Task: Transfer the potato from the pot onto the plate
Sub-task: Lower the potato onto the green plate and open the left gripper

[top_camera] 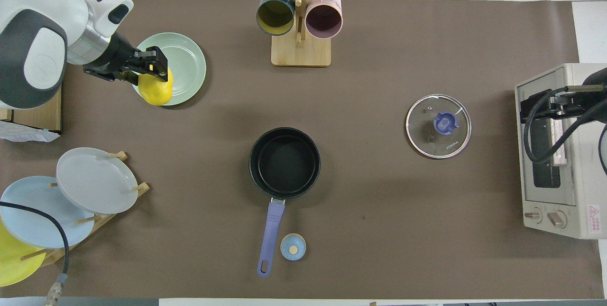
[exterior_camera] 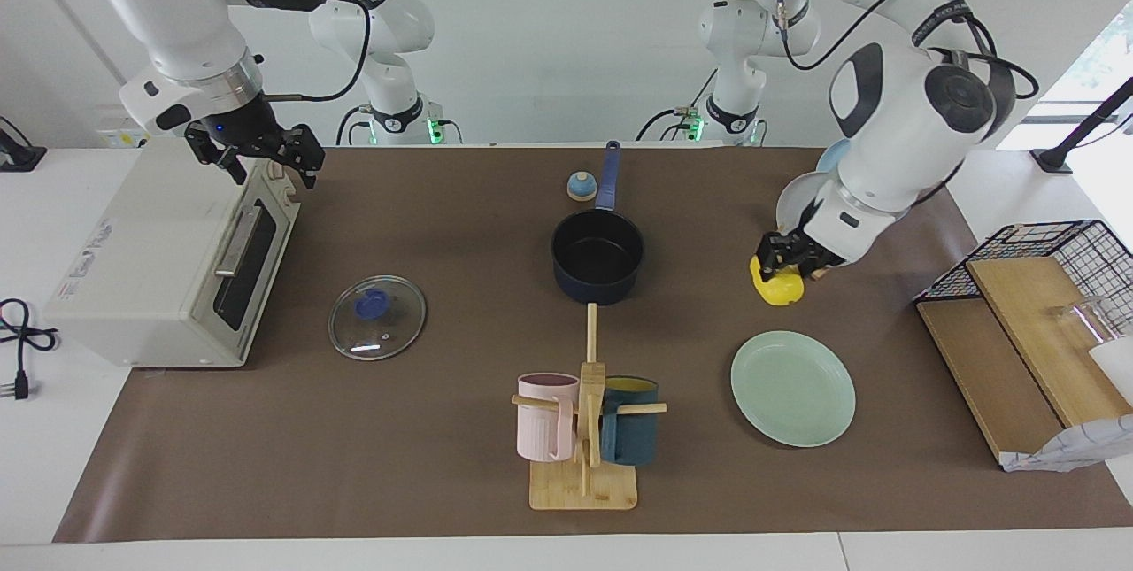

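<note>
The yellow potato point(exterior_camera: 779, 288) hangs in the air with my left gripper point(exterior_camera: 782, 266) shut on it from above. It is over the edge of the mint-green plate point(exterior_camera: 793, 388). In the overhead view the potato point(top_camera: 155, 89) under the left gripper point(top_camera: 148, 74) covers part of the plate's rim point(top_camera: 187, 66). The navy pot point(exterior_camera: 597, 257) stands mid-table with nothing inside point(top_camera: 284, 162), its blue handle pointing toward the robots. My right gripper point(exterior_camera: 258, 157) waits open over the toaster oven.
A toaster oven point(exterior_camera: 159, 261) stands at the right arm's end, a glass lid point(exterior_camera: 376, 317) beside it. A mug rack point(exterior_camera: 584, 429) is farther from the robots than the pot. A rack of plates point(exterior_camera: 828, 217), a wire basket point(exterior_camera: 1053, 257) and wooden boards fill the left arm's end.
</note>
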Motion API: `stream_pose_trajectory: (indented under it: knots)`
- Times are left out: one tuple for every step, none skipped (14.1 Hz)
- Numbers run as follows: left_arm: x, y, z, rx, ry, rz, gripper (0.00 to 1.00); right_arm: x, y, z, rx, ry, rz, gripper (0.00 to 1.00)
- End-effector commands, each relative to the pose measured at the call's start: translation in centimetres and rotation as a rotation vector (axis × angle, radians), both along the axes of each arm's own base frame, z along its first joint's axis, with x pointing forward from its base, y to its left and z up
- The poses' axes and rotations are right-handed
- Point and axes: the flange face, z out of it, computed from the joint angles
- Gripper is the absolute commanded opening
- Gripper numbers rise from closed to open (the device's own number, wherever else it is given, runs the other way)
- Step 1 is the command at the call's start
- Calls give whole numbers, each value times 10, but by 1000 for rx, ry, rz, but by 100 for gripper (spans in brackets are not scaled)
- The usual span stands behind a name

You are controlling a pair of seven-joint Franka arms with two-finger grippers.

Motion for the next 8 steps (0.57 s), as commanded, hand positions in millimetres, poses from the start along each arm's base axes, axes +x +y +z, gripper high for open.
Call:
stream_pose_trajectory:
  knots:
    - [38, 20, -53, 15, -44, 3, 0, -5, 0, 0, 18, 1, -16, 100]
    - [46, 21, -85, 36, -58, 1, 0, -4, -1, 0, 18, 0, -17, 100]
    - [48, 22, -109, 38, -76, 9, 0, -5, -1, 0, 19, 1, -18, 100]
    - [46, 25, -127, 40, -81, 14, 0, -5, 0, 0, 18, 1, -16, 100]
    - [44, 25, -140, 44, -82, 14, 0, -4, -1, 0, 19, 0, -18, 100]
    - [44, 26, -145, 45, -86, 13, 0, -5, 0, 0, 19, 1, -16, 100]
    - [43, 27, -154, 47, -74, 16, 0, -5, 0, 0, 19, 1, -16, 100]
    - [40, 25, -164, 49, -67, 12, 0, -5, -1, 0, 18, 1, -18, 100]
